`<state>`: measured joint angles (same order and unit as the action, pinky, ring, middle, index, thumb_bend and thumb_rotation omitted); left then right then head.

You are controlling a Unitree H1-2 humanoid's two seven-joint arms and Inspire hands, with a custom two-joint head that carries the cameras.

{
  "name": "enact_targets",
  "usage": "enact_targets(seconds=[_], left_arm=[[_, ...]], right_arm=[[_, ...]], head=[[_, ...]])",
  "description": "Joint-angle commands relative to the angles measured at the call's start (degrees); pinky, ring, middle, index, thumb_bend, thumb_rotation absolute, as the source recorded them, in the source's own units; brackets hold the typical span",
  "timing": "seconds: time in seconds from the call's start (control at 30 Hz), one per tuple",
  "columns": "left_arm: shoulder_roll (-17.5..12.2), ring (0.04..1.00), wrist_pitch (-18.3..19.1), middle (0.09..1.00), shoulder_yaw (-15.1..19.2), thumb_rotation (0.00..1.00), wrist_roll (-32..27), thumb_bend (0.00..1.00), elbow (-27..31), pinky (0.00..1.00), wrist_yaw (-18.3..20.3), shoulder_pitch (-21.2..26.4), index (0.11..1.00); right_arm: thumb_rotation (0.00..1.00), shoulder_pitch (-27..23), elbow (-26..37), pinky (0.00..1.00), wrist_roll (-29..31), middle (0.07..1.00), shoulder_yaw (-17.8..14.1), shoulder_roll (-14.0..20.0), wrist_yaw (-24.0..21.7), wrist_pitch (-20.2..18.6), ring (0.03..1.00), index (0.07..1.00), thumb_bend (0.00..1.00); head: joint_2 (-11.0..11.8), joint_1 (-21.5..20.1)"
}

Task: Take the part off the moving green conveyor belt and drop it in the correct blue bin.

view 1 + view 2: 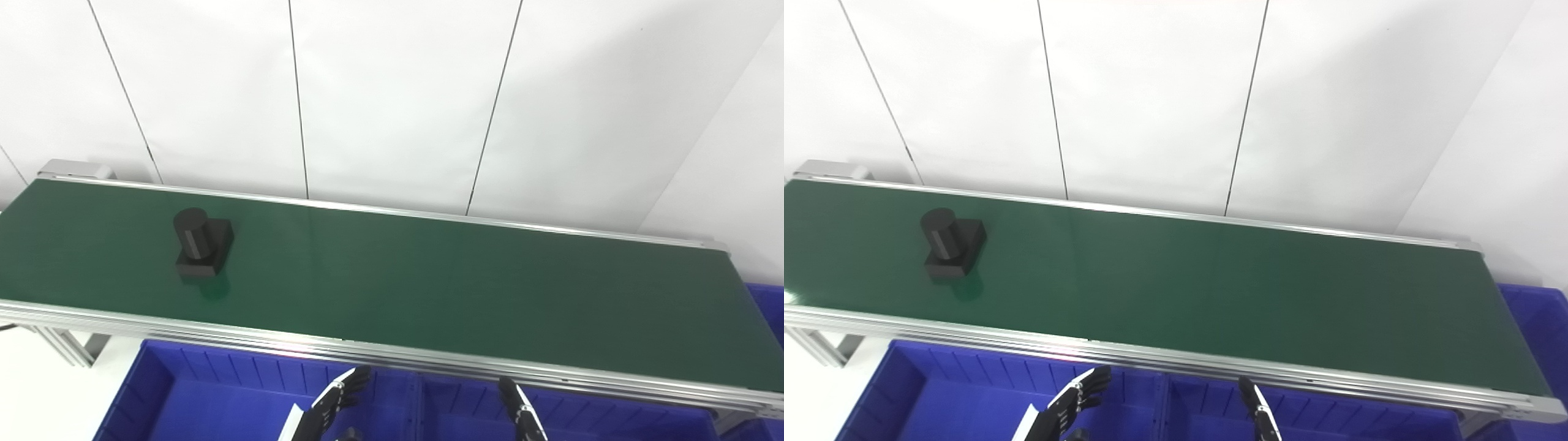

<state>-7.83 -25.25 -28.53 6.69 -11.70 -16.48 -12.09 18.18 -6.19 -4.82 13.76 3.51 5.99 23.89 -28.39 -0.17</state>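
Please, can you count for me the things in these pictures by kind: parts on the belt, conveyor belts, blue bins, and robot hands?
Black part on the belt: 1
Green conveyor belt: 1
Blue bins: 3, left bin, middle bin, third bin at the belt's right end
Robot hands: 2, left hand, right hand
Total: 7

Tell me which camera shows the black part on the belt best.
The left eye view: the black part sits further inside the picture on the green belt. The right eye view shows it whole too, nearer the left edge.
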Motion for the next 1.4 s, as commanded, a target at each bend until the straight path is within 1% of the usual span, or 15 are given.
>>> enact_targets(seconds=[0.0,0.27,0.4,0.43,0.47,0.5,0.67,0.77,0.8,0.87,1.0,1.07,1.2,1.27,1.37], left_arm=[[-0.9,0.841,-1.7,0.846,-0.6,0.93,0.2,0.86,0.7,0.8,-1.7,1.2,0.838],[-2.2,0.838,-1.7,0.842,-2.7,0.94,0.1,0.86,0.9,0.8,-4.2,2.0,0.837],[-2.8,0.837,-1.7,0.841,-4.2,0.94,1.5,0.84,1.1,0.79,-7.4,2.4,0.834],[-3.1,0.837,-1.7,0.841,-4.7,0.95,1.8,0.83,1.2,0.79,-8.3,2.5,0.834],[-3.3,0.836,-1.7,0.841,-5.1,0.95,1.8,0.82,1.3,0.79,-8.8,2.6,0.835],[-3.5,0.836,-1.7,0.841,-5.2,0.95,1.4,0.82,1.6,0.79,-8.6,2.6,0.835],[-3.9,0.861,-1.7,0.861,-5.0,0.97,0.0,0.81,2.8,0.84,-7.3,2.4,0.855],[-4.0,0.868,-1.7,0.867,-4.7,0.98,-0.3,0.78,3.4,0.85,-6.6,2.3,0.862],[-3.9,0.877,-1.7,0.874,-4.5,0.98,-0.5,0.76,3.6,0.86,-6.3,2.2,0.868],[-3.8,0.885,-1.7,0.879,-4.1,0.98,-0.8,0.73,4.0,0.87,-5.8,2.1,0.874],[-3.6,0.889,-1.7,0.883,-3.1,1.0,-1.2,0.72,5.5,0.88,-4.1,1.8,0.882],[-3.3,0.894,-1.7,0.886,-2.3,1.0,-1.8,0.73,6.2,0.89,-2.8,1.6,0.886],[-2.6,0.897,-1.7,0.888,-0.9,0.99,-2.0,0.73,6.8,0.88,-1.0,1.5,0.886],[-2.3,0.892,-1.7,0.887,-0.4,0.99,-2.0,0.72,6.7,0.87,-0.4,1.4,0.882],[-2.0,0.89,-1.7,0.885,0.4,0.99,-2.1,0.73,6.9,0.87,0.6,1.1,0.881]], right_arm=[[0.92,-0.2,1.2,0.97,-0.3,0.937,0.4,-0.2,0.8,3.0,0.951,0.931,0.81],[0.9,-0.3,1.6,0.93,-1.0,0.934,1.5,0.2,2.4,3.0,0.94,0.923,0.81],[0.9,-0.3,1.8,0.95,-0.9,0.937,1.4,0.0,2.7,3.0,0.945,0.926,0.84],[0.9,-0.3,2.0,0.94,-1.1,0.937,1.4,-0.1,2.9,3.0,0.944,0.925,0.84],[0.91,-0.3,2.0,0.95,-1.3,0.939,1.4,-0.1,3.3,3.0,0.946,0.926,0.83],[0.91,-0.3,2.1,0.95,-1.4,0.939,1.5,-0.1,3.3,3.0,0.946,0.926,0.83],[0.92,-0.2,2.6,0.98,-0.2,0.957,1.5,-0.1,2.1,3.0,0.968,0.941,0.8],[0.92,-0.1,3.0,1.0,0.3,0.963,1.4,-0.3,1.6,3.0,0.98,0.945,0.8],[0.93,-0.1,3.1,1.0,0.3,0.958,1.3,-0.3,1.7,3.0,0.979,0.94,0.78],[0.92,-0.2,3.5,1.0,0.7,0.949,1.2,-0.6,1.8,3.0,0.976,0.932,0.75],[0.94,-0.2,4.5,0.99,0.7,0.944,0.9,-0.8,1.5,3.0,0.971,0.931,0.71],[0.94,-0.4,4.7,0.97,0.3,0.939,0.7,-0.8,1.6,3.0,0.961,0.93,0.72],[0.94,-0.9,4.3,0.94,0.0,0.917,0.5,-0.7,1.5,3.0,0.937,0.925,0.77],[0.93,-1.0,4.0,0.96,0.2,0.919,0.3,-0.8,1.3,3.0,0.942,0.927,0.8],[0.93,-0.9,4.0,0.97,0.2,0.917,0.1,-1.0,1.3,3.0,0.948,0.924,0.79]], head=[[0.0,-0.1],[0.0,-0.9],[-1.2,-1.7],[-2.3,-2.3],[-2.5,-2.4],[-3.8,-3.1],[-5.8,-4.2],[-8.1,-4.7],[-8.1,-4.7],[-10.1,-5.2],[-12.5,-5.6],[-13.2,-5.7],[-13.1,-5.8],[-12.9,-5.8],[-12.9,-5.8]])
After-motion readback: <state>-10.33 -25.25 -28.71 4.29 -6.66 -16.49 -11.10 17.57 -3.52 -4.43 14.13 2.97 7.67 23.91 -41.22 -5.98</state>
